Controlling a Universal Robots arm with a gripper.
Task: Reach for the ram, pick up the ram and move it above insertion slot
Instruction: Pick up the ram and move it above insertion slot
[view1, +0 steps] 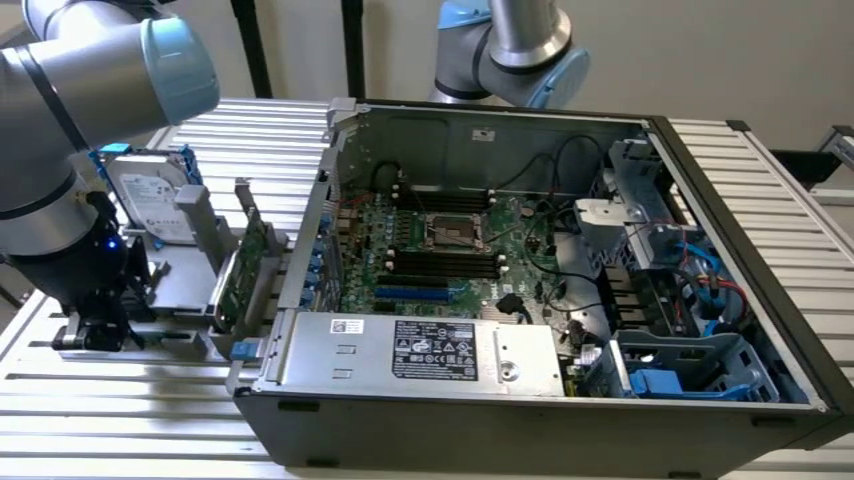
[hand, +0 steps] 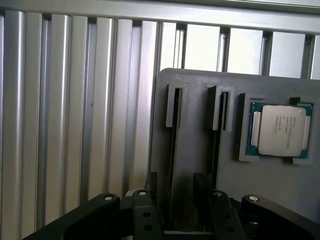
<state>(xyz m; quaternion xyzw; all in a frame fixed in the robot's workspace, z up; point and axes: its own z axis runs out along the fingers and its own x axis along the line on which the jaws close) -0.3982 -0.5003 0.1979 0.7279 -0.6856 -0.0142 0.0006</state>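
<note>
Although white labels are borne by the hard drive (view1: 147, 192) and the power supply (view1: 434, 352) in the exterior view, their print cannot be read; nor can the marking on the processor (hand: 281, 130) in the wrist view. By that wrist view the jaws are shown parted and empty, astride a slot of the grey holder (hand: 195, 125) on the counter (hand: 75, 125), where the ram (hand: 173, 150) is stood edge-on as a thin dark strip.

A robotics lab set up for computer assembly: one robot arm (view1: 80, 90) and a second arm (view1: 514, 50) stand at a slatted aluminium worktop (view1: 134, 400). It carries an opened computer case (view1: 534, 430) with a bare motherboard (view1: 454, 250), and a grey fixture (hand: 200, 150) holding a hard drive (view1: 147, 195) and a processor (hand: 280, 130).
</note>
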